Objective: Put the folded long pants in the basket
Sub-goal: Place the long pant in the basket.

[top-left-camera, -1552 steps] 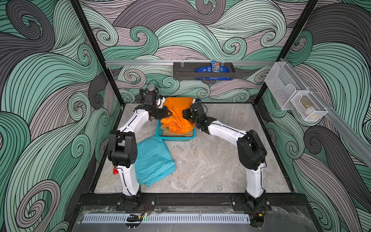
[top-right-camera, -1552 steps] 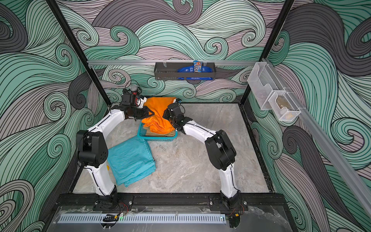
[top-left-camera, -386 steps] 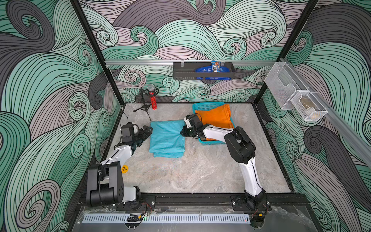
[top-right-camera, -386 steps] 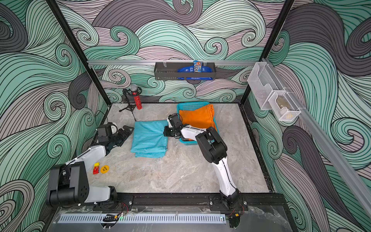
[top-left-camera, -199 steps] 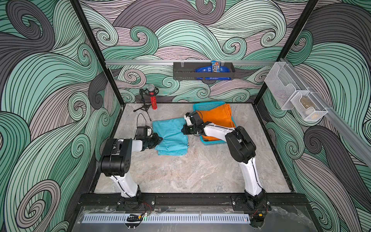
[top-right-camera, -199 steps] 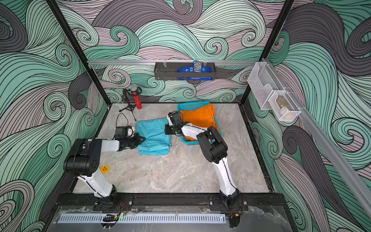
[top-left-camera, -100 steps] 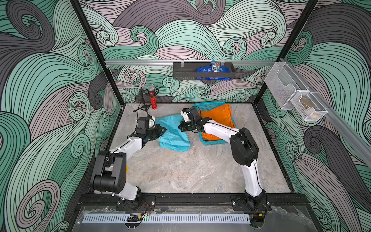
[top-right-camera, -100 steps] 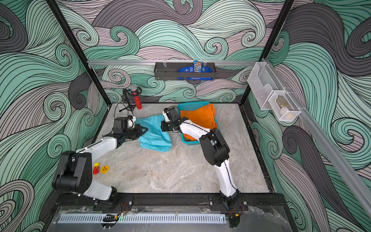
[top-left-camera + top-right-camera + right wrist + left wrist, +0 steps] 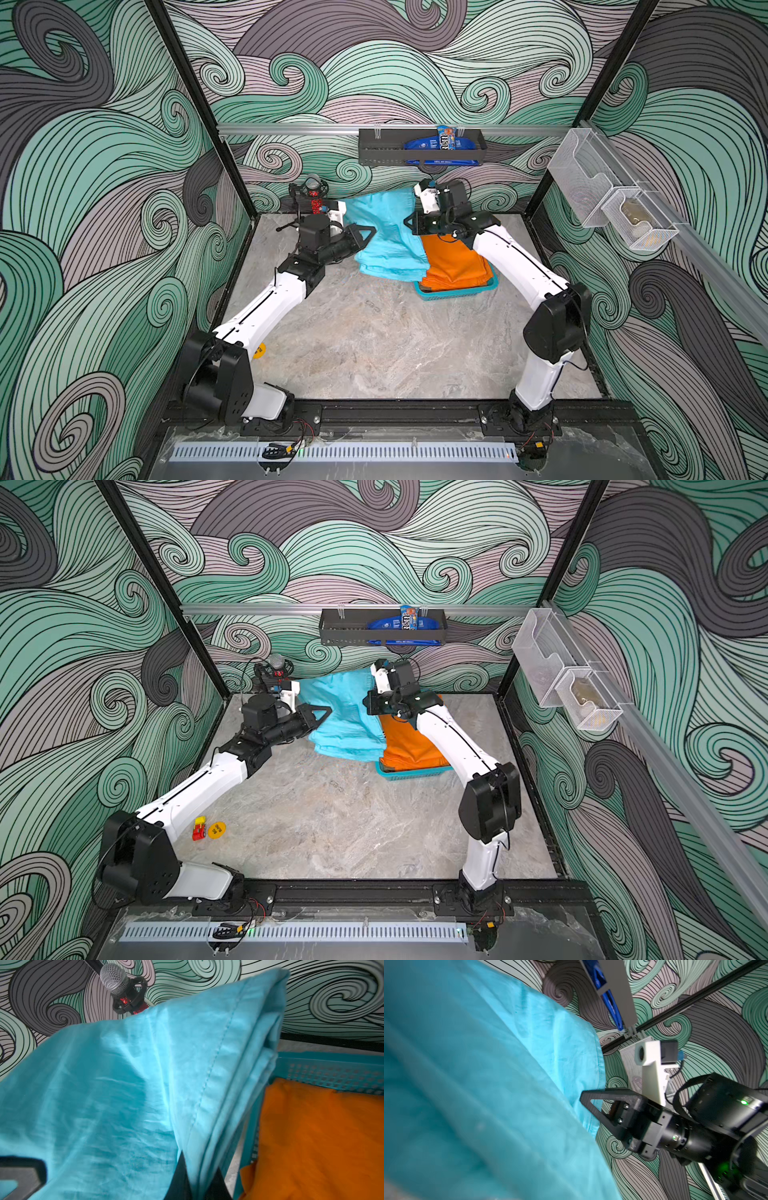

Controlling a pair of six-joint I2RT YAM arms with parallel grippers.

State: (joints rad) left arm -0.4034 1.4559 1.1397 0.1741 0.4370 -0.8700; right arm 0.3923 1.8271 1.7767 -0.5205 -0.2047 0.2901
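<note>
Both arms reach to the far side of the bench (image 9: 374, 345), holding the turquoise pants (image 9: 386, 237) up between them in both top views. The left claw (image 9: 368, 232) is clamped on the cloth's left edge, and the right claw (image 9: 409, 222) is clamped on its right edge; the left wrist view shows the right claw (image 9: 583, 1098) pinching the hem of the blue fabric, jaws together. The pants hang off the bench as a sagging sheet, their upper edge raised against the back wall and their lower folds drooping down beside the left side of the basket (image 9: 457, 291), partly over its near left corner. The basket sits at the far right of the bench, under the right forearm, and already has the orange pants (image 9: 453, 262) lying in it, filling it to the rim. In the right wrist view the blue cloth (image 9: 124, 1084) drapes next to the basket's perforated wall (image 9: 332, 1076), with the orange fabric (image 9: 322, 1136) beyond. A microphone (image 9: 311, 195) on a small stand is at the back left corner. A yellow disc (image 9: 216, 829) and a small red piece (image 9: 199, 828) lie near the left arm's base.
</note>
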